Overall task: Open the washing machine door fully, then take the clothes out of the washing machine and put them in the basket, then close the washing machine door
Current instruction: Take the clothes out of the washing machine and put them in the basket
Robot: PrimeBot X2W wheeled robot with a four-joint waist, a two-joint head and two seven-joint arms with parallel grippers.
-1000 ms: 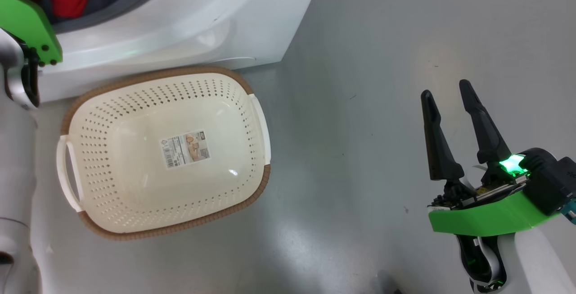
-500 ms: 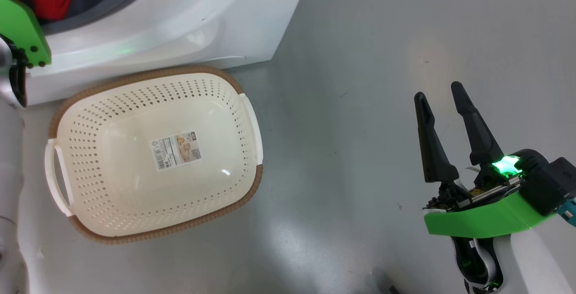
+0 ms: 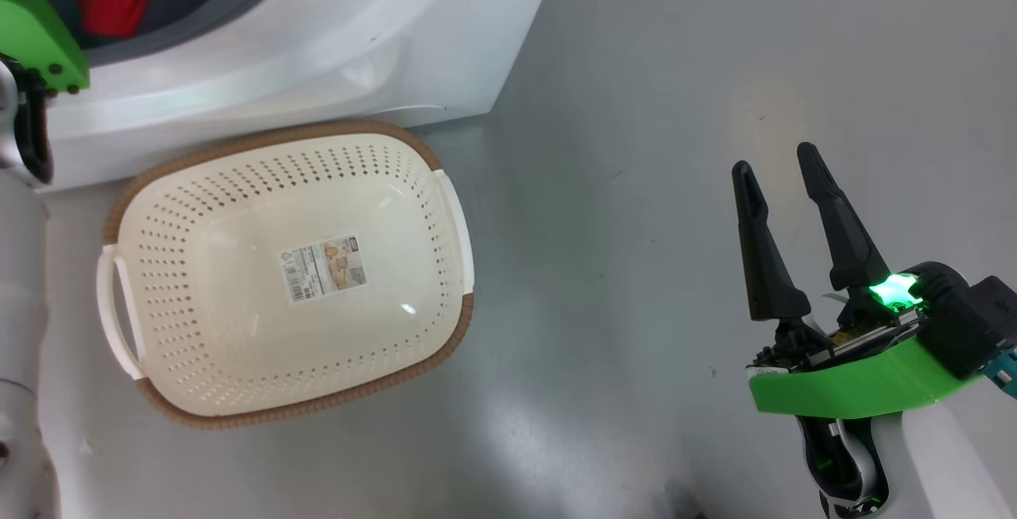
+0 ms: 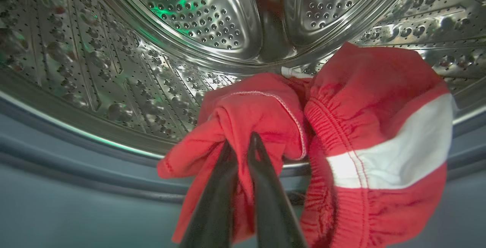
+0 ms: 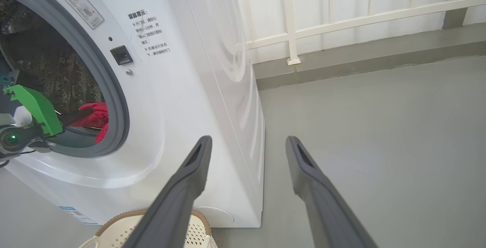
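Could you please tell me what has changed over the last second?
The left gripper has shut on the clothes inside the washing machine. The head view shifted slightly with the camera; the left gripper also rose a little. The right gripper stays open over the floor, and the basket stays empty beside the machine.

- Clothes (image 4: 262, 103): bright red; one piece has a broad white band, another a white stitched hem.
- Drum (image 4: 95, 69): shiny steel, rows of punched holes, green glint.
- Gasket (image 5: 117, 100): grey.
- Washer (image 5: 182, 100): white, black print, small blue label (image 5: 70, 210).
- Basket (image 3: 191, 209): cream, dotted with holes; brown woven-look rim, white handles, printed sticker (image 3: 323, 267).
- Floor (image 3: 636, 106): glossy grey.
- Right hand (image 3: 775, 160): black; green mount (image 3: 850, 388); green light (image 3: 894, 290).
- Left hand (image 4: 241, 141): dark.
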